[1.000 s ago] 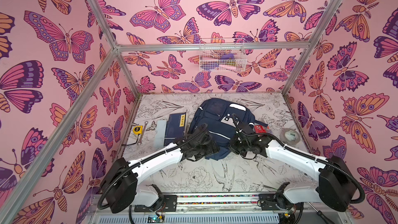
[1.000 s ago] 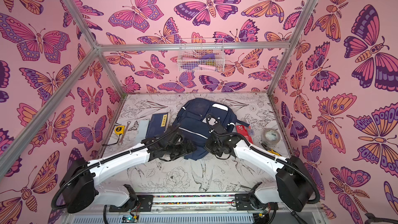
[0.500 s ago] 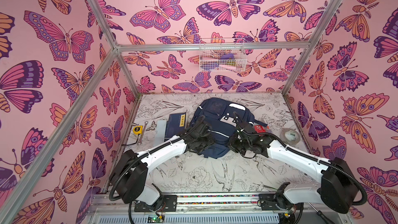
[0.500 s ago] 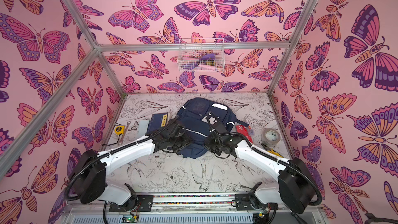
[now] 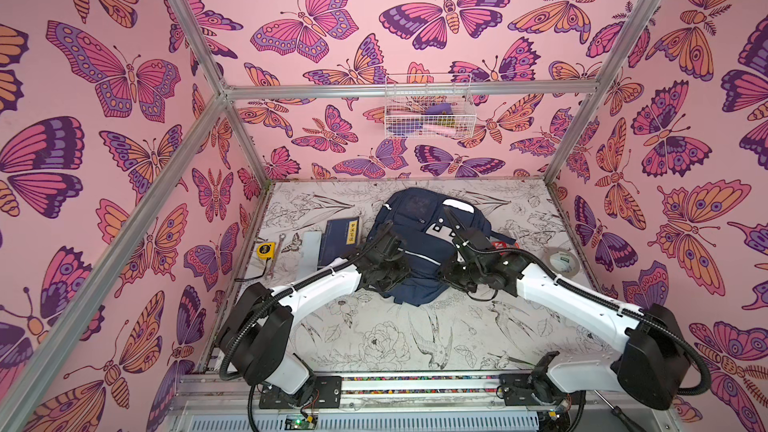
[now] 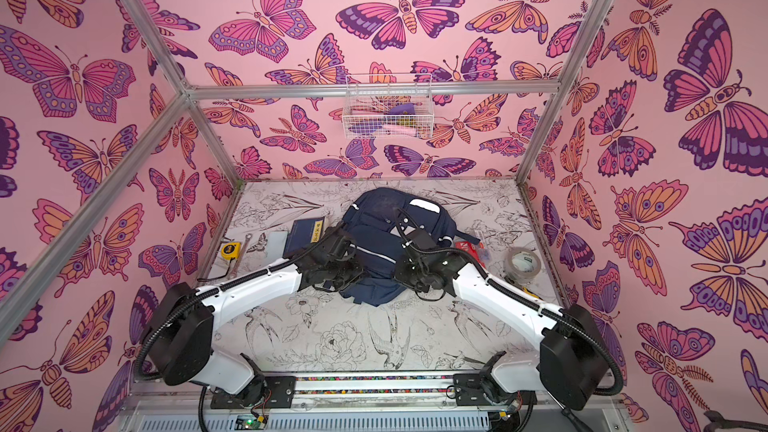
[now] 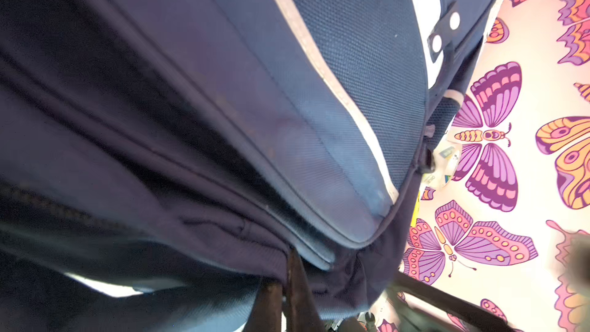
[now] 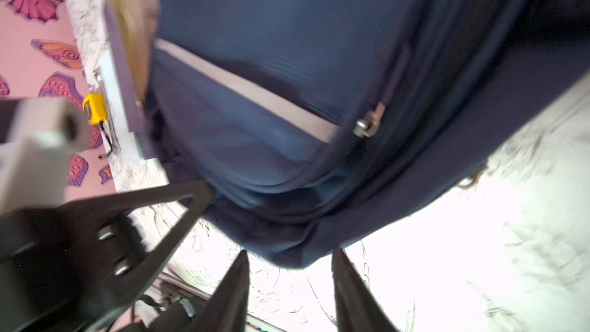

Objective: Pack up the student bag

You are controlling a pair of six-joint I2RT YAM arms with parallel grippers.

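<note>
Butterfly-papered walls close round a worktop [image 5: 374,338] drawn with flowers and birds, and the student bag [image 5: 415,218] lies at its middle, toward the back wall. Your left pincer [image 7: 287,269] is pinched tight on a fold of the bag's lower edge. Your right pincer [image 8: 290,252] has its jaws apart and grips nothing, with the bag's hem hanging just at their tips.

The risk is that you carry the bag on one side only. The cloth is slack, so if you lift or pull now I'd expect it to sag, twist, or slide out of that thin pinch. A drag to the left could shove the navy book [image 5: 338,238] lying just beside the bag. The red packet [image 5: 500,245] tucked at its other edge could be swept along. If you close the right jaws carelessly, they may catch only loose hem rather than the zip pull [image 8: 368,122].
</note>
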